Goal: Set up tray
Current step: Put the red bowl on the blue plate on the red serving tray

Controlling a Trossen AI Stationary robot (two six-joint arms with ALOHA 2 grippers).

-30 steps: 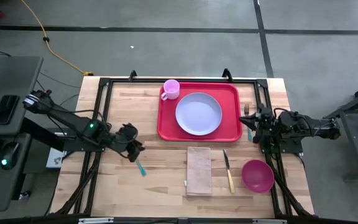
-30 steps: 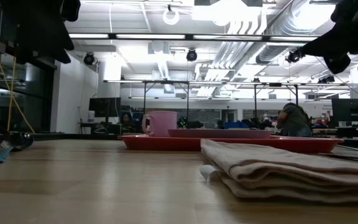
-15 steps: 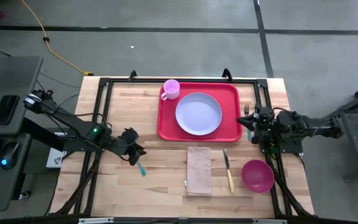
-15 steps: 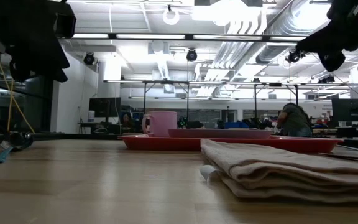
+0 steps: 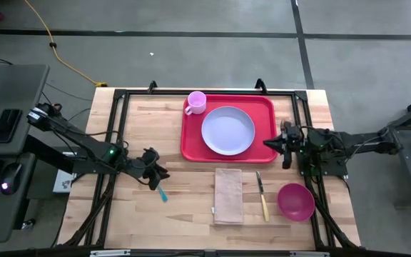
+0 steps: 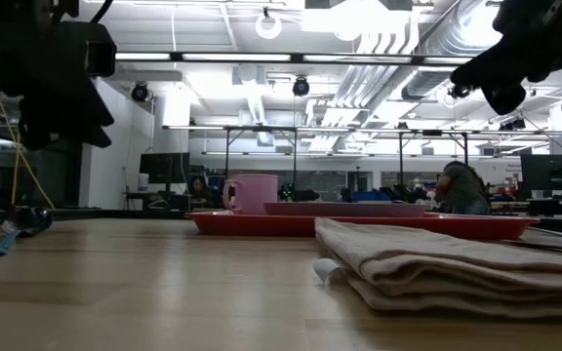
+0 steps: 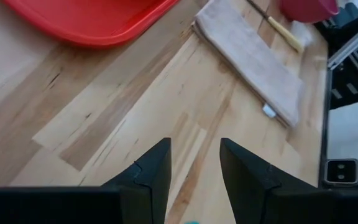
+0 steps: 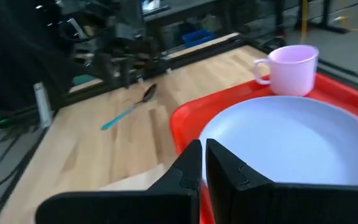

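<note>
The red tray [image 5: 191, 146] lies at the table's far middle. It carries a pale blue plate [image 5: 228, 130] and a pink cup [image 5: 196, 102]. My left gripper [image 5: 155, 171] is open and empty, above the table left of the tray, over the far end of a blue-handled spoon [image 5: 162, 191]. In the left wrist view its fingers [image 7: 194, 168] stand apart over bare wood. My right gripper [image 5: 270, 143] is shut and empty at the tray's right rim. The right wrist view [image 8: 202, 158] shows it pointing across the plate [image 8: 291, 143] toward the cup [image 8: 294, 61].
A folded tan napkin [image 5: 228, 195] lies near the tray's front edge. To its right lie a yellow-handled knife [image 5: 262, 198] and a pink bowl [image 5: 295, 202]. Bare wood lies between the spoon and the napkin. People and desks show in the room behind.
My right gripper has gone toward the table's left edge, from beside the tray to its right rim. My left gripper has come down a little toward the table by the spoon. Nothing on the table has moved.
</note>
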